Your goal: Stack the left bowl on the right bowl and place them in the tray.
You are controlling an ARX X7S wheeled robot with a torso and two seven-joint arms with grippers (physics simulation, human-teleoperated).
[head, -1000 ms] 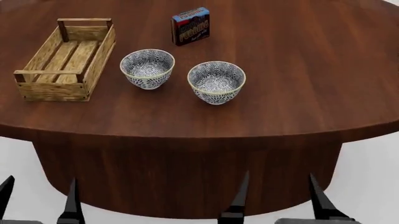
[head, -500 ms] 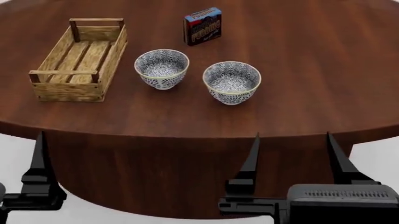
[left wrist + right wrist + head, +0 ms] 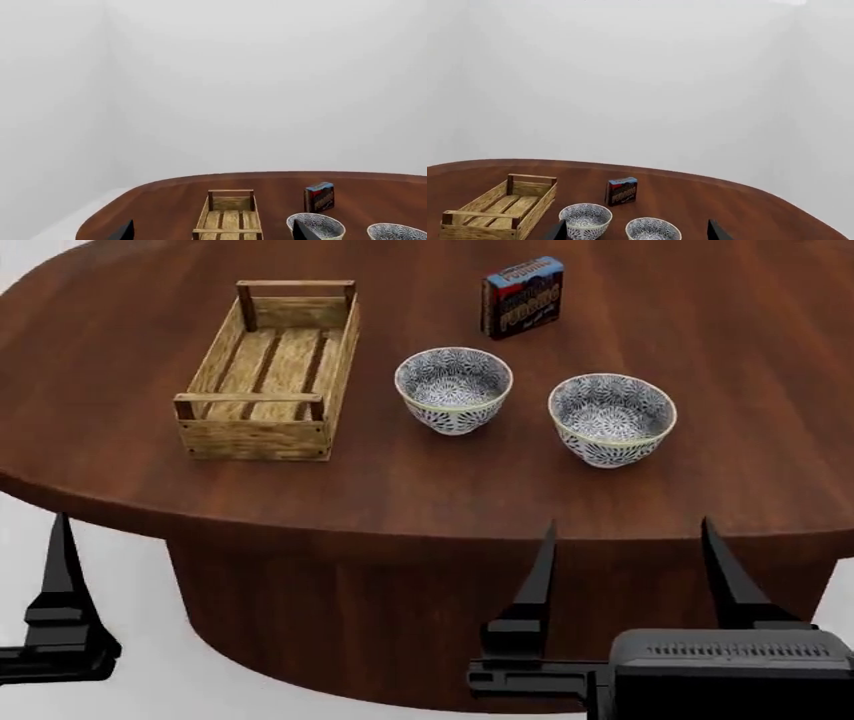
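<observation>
The left bowl (image 3: 454,388) sits just above the middle of the head view, a round, deep ceramic-looking bowl with a dense blue-and-white pattern and a pale rim; the right bowl (image 3: 613,418), its twin, stands near it toward the right, the two apart and neither lifted. Left of them, in the upper left, lies the tray (image 3: 214,435), an oblong crate of pale weathered wood with a slatted bottom, low plank sides and dark corner posts, nothing in it. A small chocolate pudding box (image 3: 522,297) stands upright at the top. All rest on the dark, glossy wood-grain surface (image 3: 747,350), which is rounded. The work seems to be at the approach: nothing is stacked. The right hand (image 3: 623,570) hangs below the near edge, fingers spread wide and empty; of the left hand (image 3: 60,585) only one dark finger shows at the lower left, so I cannot tell how far it is open. Next, a hand likely must rise over the edge and take the left bowl by its rim.
</observation>
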